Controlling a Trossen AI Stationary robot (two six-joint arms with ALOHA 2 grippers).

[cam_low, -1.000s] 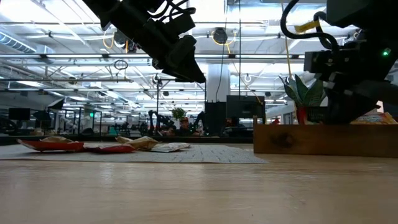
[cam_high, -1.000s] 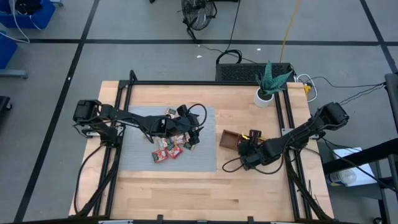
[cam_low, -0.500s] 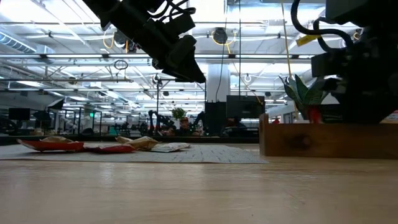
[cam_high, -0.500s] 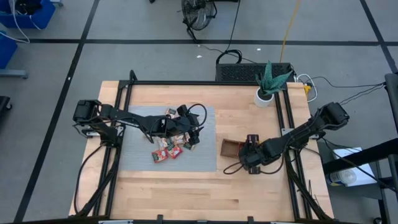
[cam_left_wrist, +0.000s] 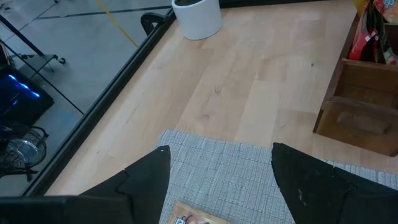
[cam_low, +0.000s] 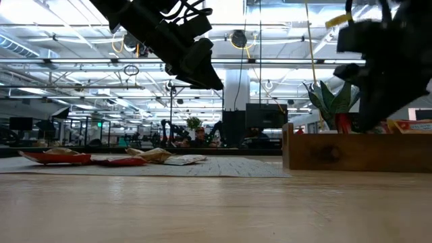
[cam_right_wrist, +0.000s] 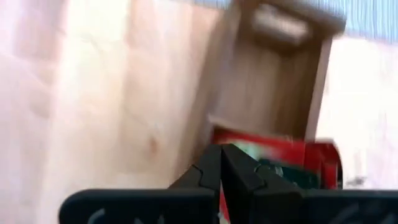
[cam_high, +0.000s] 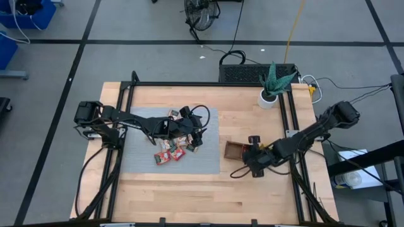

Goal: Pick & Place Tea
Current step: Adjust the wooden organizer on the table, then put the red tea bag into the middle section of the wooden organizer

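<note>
The worktop (cam_high: pixel 170 189) fills the middle of the high view, a pale wooden slab with a black frame along its left and right edges. Its lower part lies bare, and so does the upper strip between the mat and the plant.

The mat (cam_high: pixel 139 161) is grey and sits left of centre. The left arm reaches in from the left edge across it, and the right arm comes in from the right edge, low over the worktop.

The tray (cam_high: pixel 232 148) is brown wood, just right of the mat. In the right wrist view one compartment is bare and the next holds red sachets.

The plant (cam_high: pixel 273 85) stands in a white pot near the upper right corner, well apart from the tray.

The left end effector (cam_high: pixel 197 140) hangs above the mat's right part with its fingers (cam_left_wrist: pixel 146 180) spread wide and nothing between them. The tea (cam_high: pixel 172 151) lies in a loose heap on the mat just below and left of it, not touching it; in the low view the heap lies flat with clear air under the fingers.

The right end effector (cam_high: pixel 254 140) is over the tray, fingers pressed together, holding nothing.

No writing on the sachets can be read.
</note>
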